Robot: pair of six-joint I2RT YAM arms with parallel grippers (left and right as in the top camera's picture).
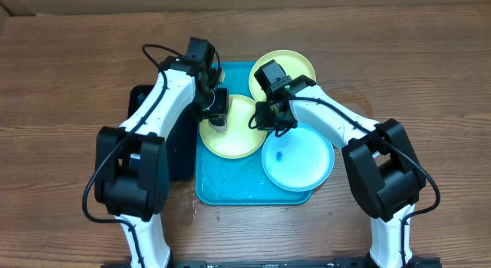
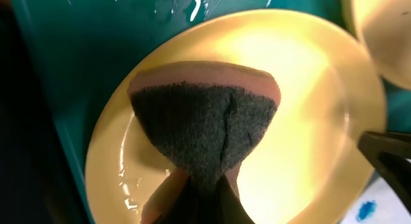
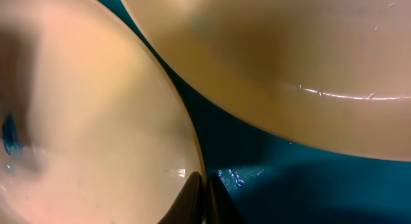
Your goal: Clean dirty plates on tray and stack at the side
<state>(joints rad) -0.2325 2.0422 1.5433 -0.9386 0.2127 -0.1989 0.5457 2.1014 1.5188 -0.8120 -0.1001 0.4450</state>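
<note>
A pale yellow-green plate (image 1: 244,141) (image 2: 308,89) (image 3: 96,108) lies on the cyan-blue tray (image 1: 230,187) (image 2: 70,51) (image 3: 302,185). My left gripper (image 1: 218,114) (image 2: 202,201) is shut on a sponge (image 2: 205,115), dark scouring face up on that plate. My right gripper (image 1: 266,120) (image 3: 204,195) pinches the same plate's right rim. A second yellow-green plate (image 1: 299,62) (image 2: 385,31) (image 3: 289,70) overlaps the tray's back right corner. A light cyan plate (image 1: 303,164) (image 2: 388,208) with a blue smear (image 1: 281,155) overhangs the tray's right edge.
A narrow black tray (image 1: 182,153) sits against the blue tray's left side, partly under my left arm. Water glistens on the blue tray's floor (image 1: 238,185) (image 3: 237,176). Wooden tabletop (image 1: 61,76) surrounds everything.
</note>
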